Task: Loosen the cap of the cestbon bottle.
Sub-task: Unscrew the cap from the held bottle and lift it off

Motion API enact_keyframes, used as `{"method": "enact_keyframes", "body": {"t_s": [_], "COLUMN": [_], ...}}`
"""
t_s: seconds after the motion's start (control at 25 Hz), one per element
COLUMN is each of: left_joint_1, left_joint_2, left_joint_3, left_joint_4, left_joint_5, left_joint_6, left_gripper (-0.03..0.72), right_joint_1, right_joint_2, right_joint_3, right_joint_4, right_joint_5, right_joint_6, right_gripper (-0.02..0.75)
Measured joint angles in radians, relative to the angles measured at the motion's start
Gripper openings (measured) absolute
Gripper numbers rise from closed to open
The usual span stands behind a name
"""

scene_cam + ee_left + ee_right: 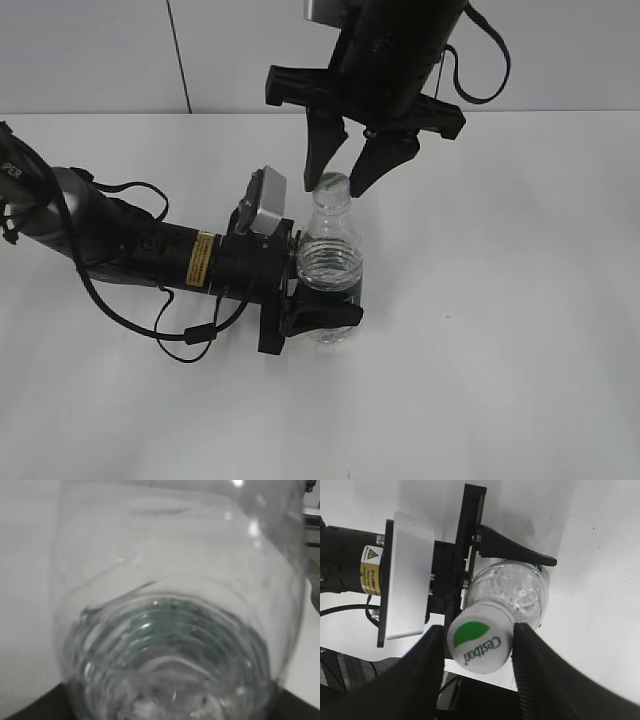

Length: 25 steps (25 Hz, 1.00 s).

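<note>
The cestbon bottle (pixel 330 270) stands upright on the white table, clear with a ribbed shoulder and a dark green band low down. From the left, my left gripper (pixel 325 282) lies level and is shut on the bottle's body; its near finger (pixel 335 314) wraps the front. The bottle (pixel 175 630) fills the left wrist view, blurred. The cap (pixel 480 639), white with a green patch and "Cestbon" print, sits between the two black fingers of my right gripper (pixel 479 631), which hangs down from above (pixel 338 188). Both pads lie against the cap's sides.
The left arm's black body and white wrist camera box (pixel 268 205) lie just left of the bottle. Loose black cables (pixel 190 335) trail on the white table (pixel 500 330) beneath that arm. A grey wall stands behind.
</note>
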Motion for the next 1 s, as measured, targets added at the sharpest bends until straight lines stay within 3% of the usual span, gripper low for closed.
{"method": "enact_keyframes", "body": {"t_s": [0.48,0.76,1.0], "left_joint_1": [0.000,0.000,0.000], "left_joint_2": [0.000,0.000,0.000], "left_joint_3": [0.000,0.000,0.000], "left_joint_4": [0.004,0.008,0.011], "left_joint_5": [-0.005,-0.007,-0.007], "left_joint_6": [-0.004,-0.004,-0.004], "left_gripper": [0.400,0.400,0.400], "right_joint_1": [0.000,0.000,0.000], "right_joint_2": [0.000,0.000,0.002], "right_joint_3": [0.000,0.000,0.000], "right_joint_4": [-0.007,-0.015,-0.016], "right_joint_5": [0.002,0.001,0.001], "right_joint_6": [0.000,0.000,0.000], "right_gripper": [0.296,0.418,0.434]}}
